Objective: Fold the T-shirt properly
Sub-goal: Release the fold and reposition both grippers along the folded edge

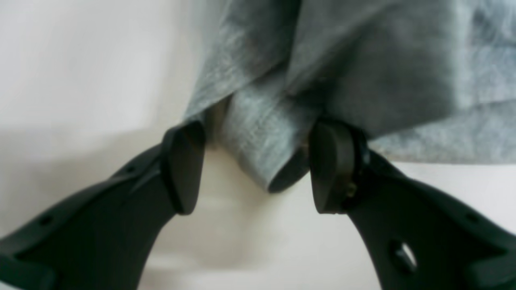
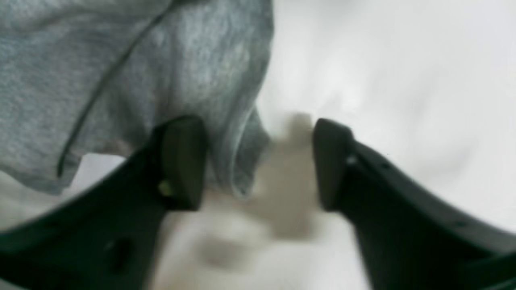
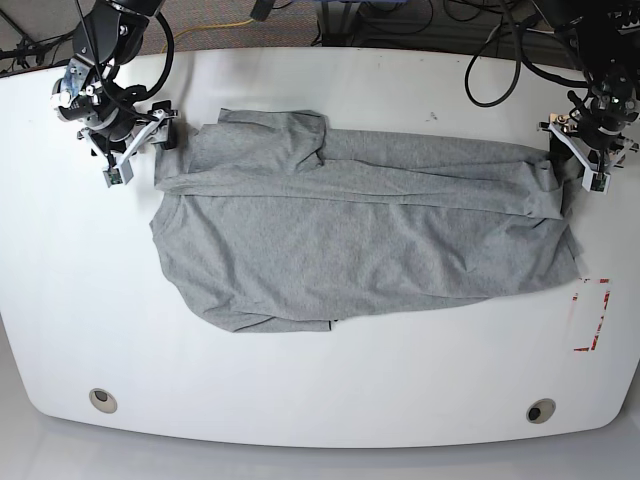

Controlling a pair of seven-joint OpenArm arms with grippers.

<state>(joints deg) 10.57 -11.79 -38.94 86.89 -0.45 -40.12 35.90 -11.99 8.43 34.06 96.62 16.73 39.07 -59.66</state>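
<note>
We see here a robotics lab or a test workspace, not a home. The white table [image 3: 300, 400] has rounded corners and two small round fittings [image 3: 101, 400] set in its near edge, like a purpose-made bench. Black cables [image 3: 490, 70] hang in loops behind the far edge, and one yellow cable [image 3: 225, 22] lies on the grey carpet floor [image 3: 200, 12] behind it. Two black robot arms [image 3: 105, 35] stand at the far corners of the table, with wires on them. Red tape marks [image 3: 590, 315] on the surface look like position marks for trials. We find no furniture or household things around it.
</note>
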